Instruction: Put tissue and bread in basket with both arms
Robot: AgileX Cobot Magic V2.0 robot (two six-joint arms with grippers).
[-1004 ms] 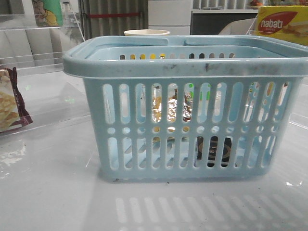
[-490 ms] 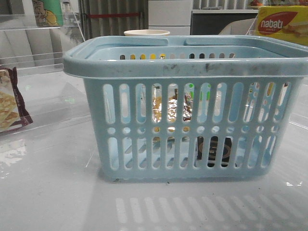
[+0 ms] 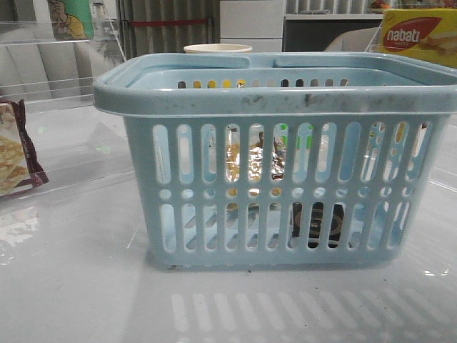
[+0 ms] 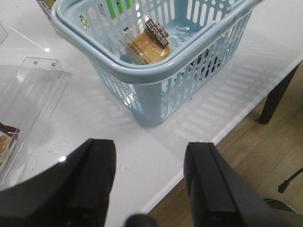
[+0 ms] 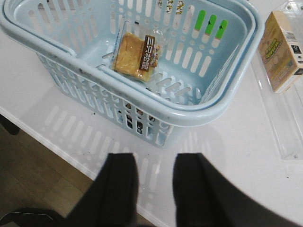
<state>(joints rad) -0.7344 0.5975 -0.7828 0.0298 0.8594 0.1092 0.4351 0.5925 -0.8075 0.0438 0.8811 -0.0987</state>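
Observation:
The light blue basket [image 3: 285, 100] stands in the middle of the white table. The bread [image 3: 253, 161], a clear bag of golden-brown pieces, lies inside it on the floor; it also shows in the left wrist view [image 4: 149, 42] and the right wrist view [image 5: 137, 56]. The black tissue packet [image 3: 318, 223] shows through the basket's lower slots, inside by the near wall. My left gripper [image 4: 150, 156] is open and empty, held above the table's edge away from the basket [image 4: 156, 71]. My right gripper [image 5: 155, 165] is open and empty, above the table edge in front of the basket [image 5: 189, 111]. Neither gripper shows in the front view.
A maroon-edged flatbread packet [image 3: 14, 150] lies at the left. A yellow nabati box [image 3: 418, 32] and a pale cup [image 3: 218, 48] stand behind the basket. A clear acrylic stand [image 4: 33, 85] is beside the basket. A tan carton [image 5: 281, 49] lies on another clear stand.

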